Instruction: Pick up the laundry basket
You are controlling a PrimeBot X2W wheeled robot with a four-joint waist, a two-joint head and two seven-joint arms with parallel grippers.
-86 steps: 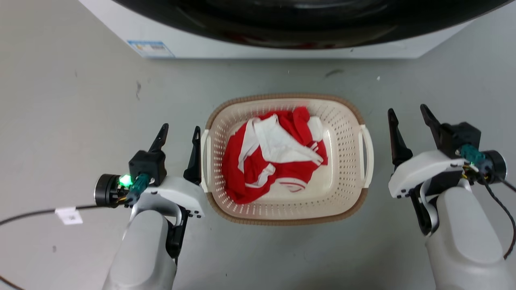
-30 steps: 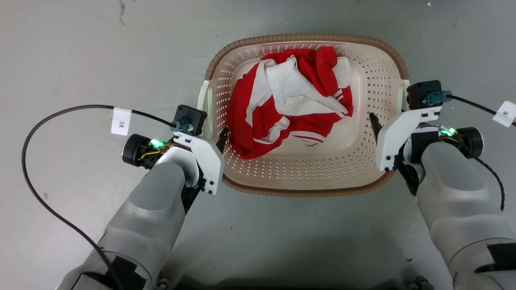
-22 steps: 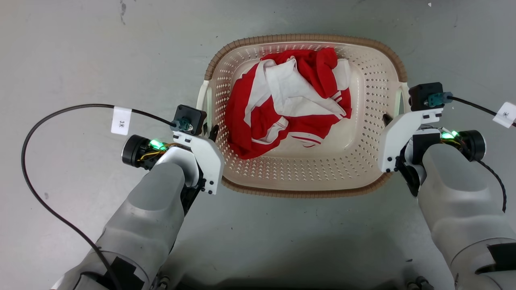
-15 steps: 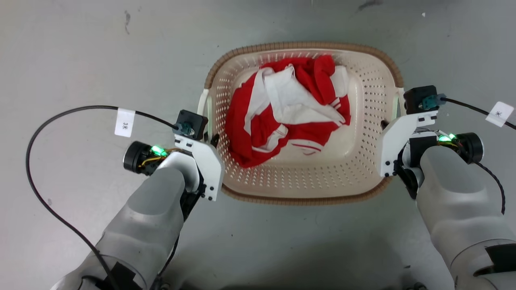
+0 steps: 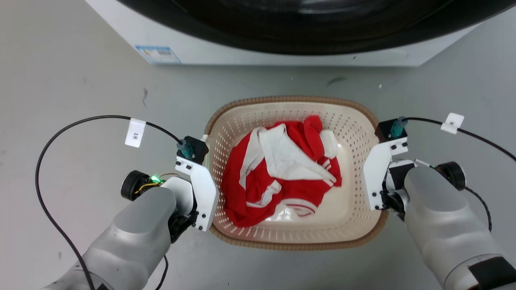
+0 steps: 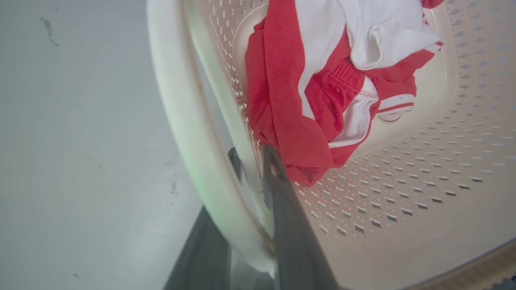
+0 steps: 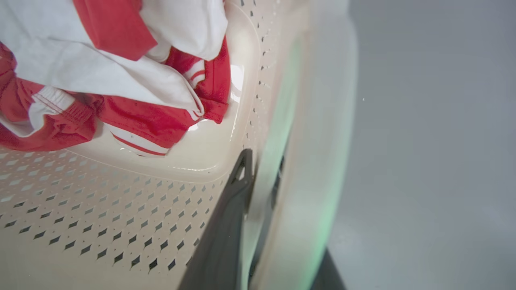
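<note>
Washing machine (image 5: 298, 24), one, white with a dark round door, stands just beyond the single cream perforated plastic laundry basket (image 5: 354, 137). One crumpled red-and-white cloth bundle (image 5: 282, 173) lies inside the basket. Two grippers pinch it: left gripper (image 6: 252, 165) clamps the basket's left wall, right gripper (image 7: 262, 161) its right wall, each with one finger inside and one outside.

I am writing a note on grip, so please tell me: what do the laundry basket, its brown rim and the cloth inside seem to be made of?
The laundry basket: likely moulded plastic, cream, slightly glossy; regular holes and a shine on its bottom. Its rim: brown, ribbed woven look, probably plastic too. The cloth: soft red-and-white fabric, matt, creased and folded.
</note>
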